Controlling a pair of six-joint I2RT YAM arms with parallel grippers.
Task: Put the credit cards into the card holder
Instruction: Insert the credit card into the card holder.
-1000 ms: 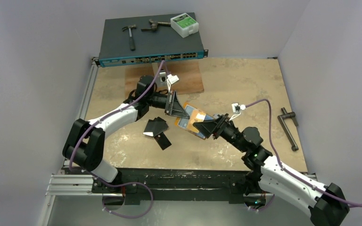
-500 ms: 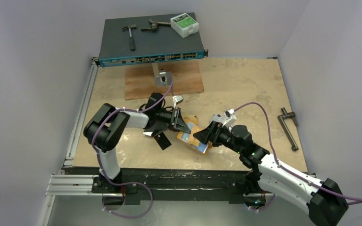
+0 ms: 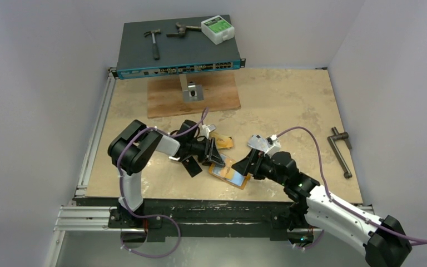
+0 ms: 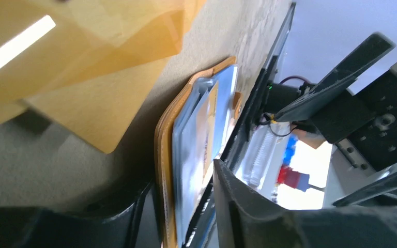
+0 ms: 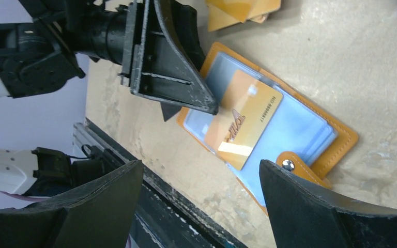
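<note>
the two arms meet over the front middle of the table: the left arm is folded tight and the right arm reaches in from the near right corner. the card holder lies flat and open on the table between their tips. it is an orange leather-like wallet with clear, bluish plastic sleeves inside and a rounded tab with a metal snap at one edge. a gold card with printed lettering lies slantwise on the sleeves; i cannot tell whether it is tucked into one. the left gripper has its fingers a little apart, one tip at the holder's edge, pinching nothing i can see. the right gripper hangs above the holder, fingers spread wide and empty. orange-gold cards lie fanned just behind the holder, black cards just left of it. the table is mottled tan, scuffed pale in places, boxed by plain grey-white walls. at its back sits a dark network switch with a blue front, carrying a hammer and a white box with a green label. before it lies a brown wooden board, and a metal crank rests near the right edge.
</note>
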